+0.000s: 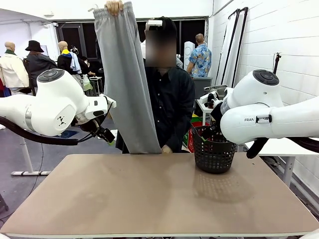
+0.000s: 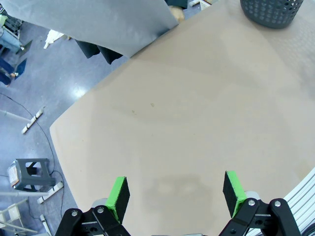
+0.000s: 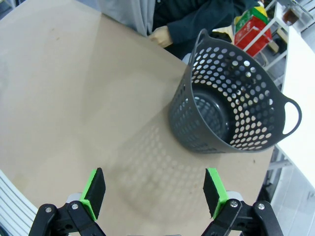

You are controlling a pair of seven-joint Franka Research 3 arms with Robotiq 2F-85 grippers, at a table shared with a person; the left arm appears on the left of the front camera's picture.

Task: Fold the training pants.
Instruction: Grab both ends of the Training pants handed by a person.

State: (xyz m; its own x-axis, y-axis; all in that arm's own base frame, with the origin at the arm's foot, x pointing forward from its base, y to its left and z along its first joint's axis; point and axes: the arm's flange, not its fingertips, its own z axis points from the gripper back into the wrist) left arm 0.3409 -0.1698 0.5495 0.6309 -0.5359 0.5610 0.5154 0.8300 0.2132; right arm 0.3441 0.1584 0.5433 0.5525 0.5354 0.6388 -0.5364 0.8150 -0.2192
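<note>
Table: tan tabletop (image 1: 149,199), bare apart from a black mesh basket (image 1: 214,152) standing towards its right side, near the far edge.
Training pants (image 1: 124,79): light grey and off the table altogether. A person at the far edge dangles them full length, one hand (image 1: 114,7) pinching the waistband overhead, the other hand (image 1: 166,149) down by the cuffs, which hang just at the far table edge.
Left gripper (image 2: 175,178): hovers over bare tabletop, green pads spread wide, nothing between them.
Right gripper (image 3: 153,172): equally wide and empty, above the table just short of the basket.
Risk, cloth: I'd guess the pants could land bunched or twisted, or a leg could drape over the basket, leaving poor edges to grab.
Risk, reach: an arm going in early could meet the person's hands, and the right arm could knock the basket.
</note>
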